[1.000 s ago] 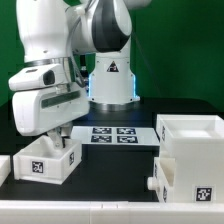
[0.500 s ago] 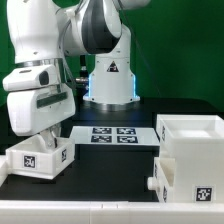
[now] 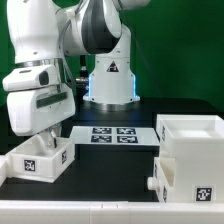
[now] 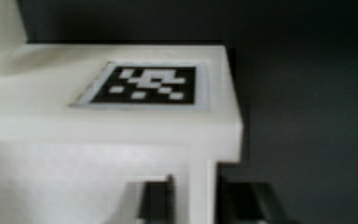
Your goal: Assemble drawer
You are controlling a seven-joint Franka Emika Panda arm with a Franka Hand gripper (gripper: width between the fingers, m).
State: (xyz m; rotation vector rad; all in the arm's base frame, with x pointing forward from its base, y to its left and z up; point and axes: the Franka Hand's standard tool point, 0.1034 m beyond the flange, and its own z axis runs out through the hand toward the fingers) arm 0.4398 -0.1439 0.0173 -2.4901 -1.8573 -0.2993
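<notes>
The hand (image 3: 50,138) gripped 1 wall of a tray (image 3: 40,157), fingers closed on it, resting it on the tabletop (image 3: 110,165) for sliding toward the housing (image 3: 190,150).

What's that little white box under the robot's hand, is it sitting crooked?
Yes. The small tray sits turned at an angle to the housing at the exterior view's right, with the gripper on it. Nothing looks broken or spilled.

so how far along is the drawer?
Early. One tray already sits in the housing on the exterior view's right, knob facing out. The gripper is at a second tray on the left; it grips one wall. That tray is not in the housing yet.
</notes>
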